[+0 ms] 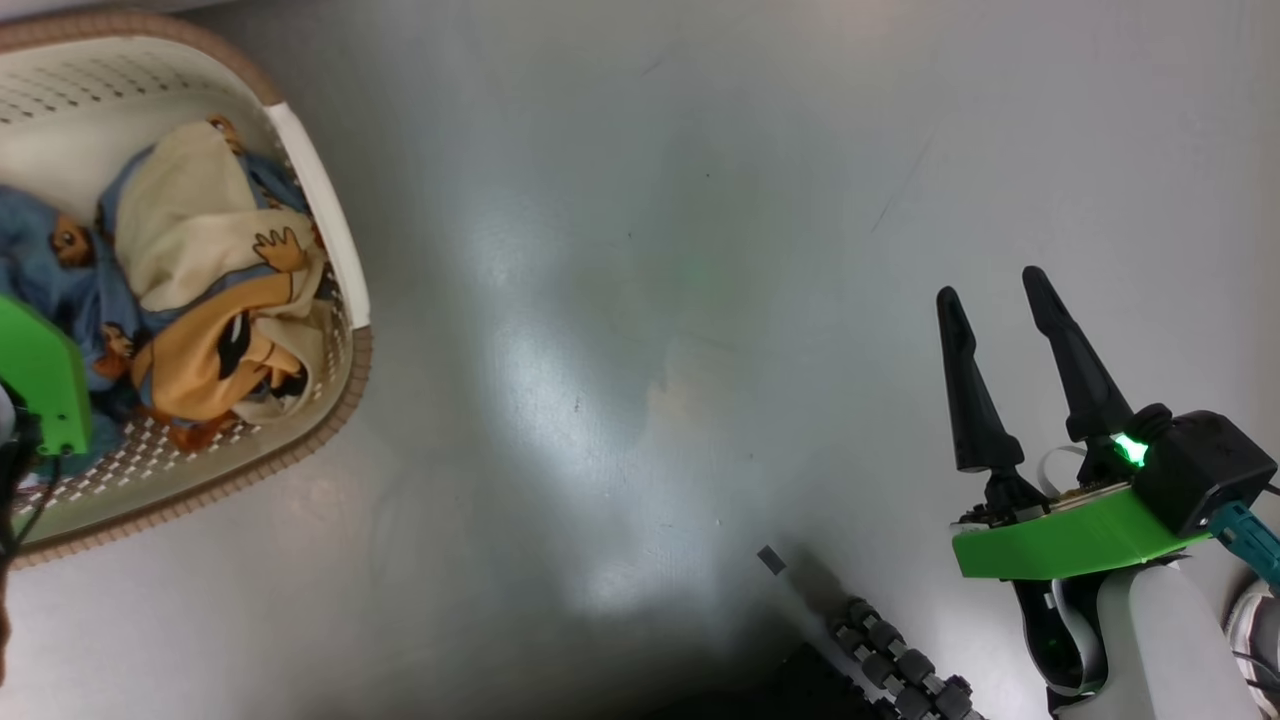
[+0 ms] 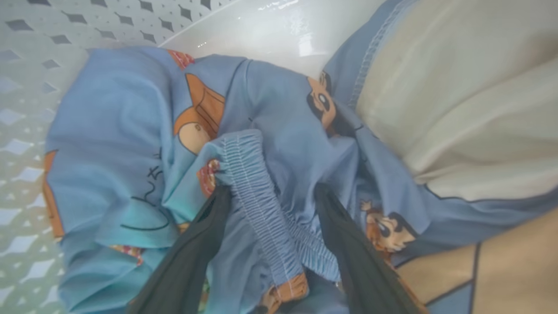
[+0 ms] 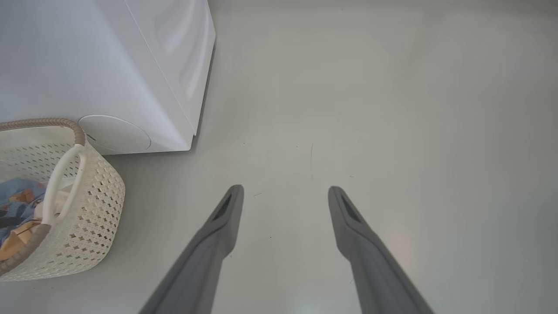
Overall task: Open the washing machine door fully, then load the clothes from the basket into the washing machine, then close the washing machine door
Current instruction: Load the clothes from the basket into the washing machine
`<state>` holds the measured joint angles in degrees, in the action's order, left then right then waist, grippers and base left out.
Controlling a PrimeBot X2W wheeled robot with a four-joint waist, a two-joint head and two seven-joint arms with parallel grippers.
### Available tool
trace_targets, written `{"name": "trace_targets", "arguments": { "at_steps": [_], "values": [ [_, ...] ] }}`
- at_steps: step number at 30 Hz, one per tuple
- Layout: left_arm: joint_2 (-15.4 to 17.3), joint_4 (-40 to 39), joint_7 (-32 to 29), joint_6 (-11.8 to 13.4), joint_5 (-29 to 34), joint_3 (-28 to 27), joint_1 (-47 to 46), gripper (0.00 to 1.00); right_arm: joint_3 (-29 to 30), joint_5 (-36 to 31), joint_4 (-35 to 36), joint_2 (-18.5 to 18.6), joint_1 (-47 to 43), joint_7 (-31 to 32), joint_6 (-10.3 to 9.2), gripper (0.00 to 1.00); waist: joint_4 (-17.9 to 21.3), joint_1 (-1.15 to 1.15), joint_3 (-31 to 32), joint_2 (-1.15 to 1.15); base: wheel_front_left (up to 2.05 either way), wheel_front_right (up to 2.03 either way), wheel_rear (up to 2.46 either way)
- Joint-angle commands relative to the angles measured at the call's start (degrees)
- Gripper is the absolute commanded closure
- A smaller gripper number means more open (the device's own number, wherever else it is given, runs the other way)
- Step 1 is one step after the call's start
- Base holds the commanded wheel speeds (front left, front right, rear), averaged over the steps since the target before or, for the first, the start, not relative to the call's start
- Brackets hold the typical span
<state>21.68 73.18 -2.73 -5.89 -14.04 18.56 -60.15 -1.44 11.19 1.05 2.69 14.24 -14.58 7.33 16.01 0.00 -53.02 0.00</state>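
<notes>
**A:** Where are the clothes (image 1: 200, 300) being held?

**B:** In the basket (image 1: 345, 270), beside the washing machine (image 3: 87, 65).

**A:** And the fingers?

**B:** The left gripper (image 2: 271, 189) is being held wide astride the blue garment (image 2: 109, 144) at its elastic waistband (image 2: 250, 174), seemingly not yet pinched. That thick fold should be gripped deeply. The right gripper (image 3: 285, 192) is being held wide too, empty, over the floor (image 3: 392, 109).
</notes>
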Motion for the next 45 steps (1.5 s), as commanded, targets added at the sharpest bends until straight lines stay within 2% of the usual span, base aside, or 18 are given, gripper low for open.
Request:
{"name": "trace_targets", "arguments": {
  "at_steps": [1,9,26,27,28,45],
  "values": [
    [3.1,0.1,-0.4,0.7,0.6,-0.6,0.6,0.00,-1.2,0.4,1.3,0.2,-2.7,-0.4,0.16,0.00,0.3,0.00,-0.3,0.00,0.00,0.00,0.00],
    [2.7,0.5,-3.6,2.9,0.1,-0.2,-0.7,0.00,-1.3,0.5,2.1,0.2,-3.4,-0.4,0.16,0.00,0.3,0.00,-1.2,0.00,0.00,0.00,0.00],
    [1.4,0.7,-7.5,4.5,-0.4,1.5,-2.4,0.01,-1.5,0.2,3.8,0.2,-5.2,-0.4,0.16,0.00,0.1,0.00,-2.6,0.00,0.00,0.00,0.00],
    [1.4,0.8,-7.9,4.5,-0.5,1.5,-2.4,0.60,-1.5,0.1,3.8,0.2,-5.2,-0.4,0.16,0.00,0.1,0.00,-2.6,0.00,0.00,0.00,0.00],
    [1.3,0.8,-8.0,4.3,-0.7,1.5,-2.4,1.00,-1.5,0.1,3.8,0.2,-5.2,-0.4,0.16,0.00,0.1,0.00,-2.6,0.00,0.00,0.00,0.00],
    [2.4,0.8,-5.8,4.3,-3.1,1.2,-1.3,1.00,-2.2,0.6,2.9,0.2,-2.5,-0.4,0.16,0.00,0.5,0.00,-0.7,0.00,0.00,0.00,0.00]
  ]
}}
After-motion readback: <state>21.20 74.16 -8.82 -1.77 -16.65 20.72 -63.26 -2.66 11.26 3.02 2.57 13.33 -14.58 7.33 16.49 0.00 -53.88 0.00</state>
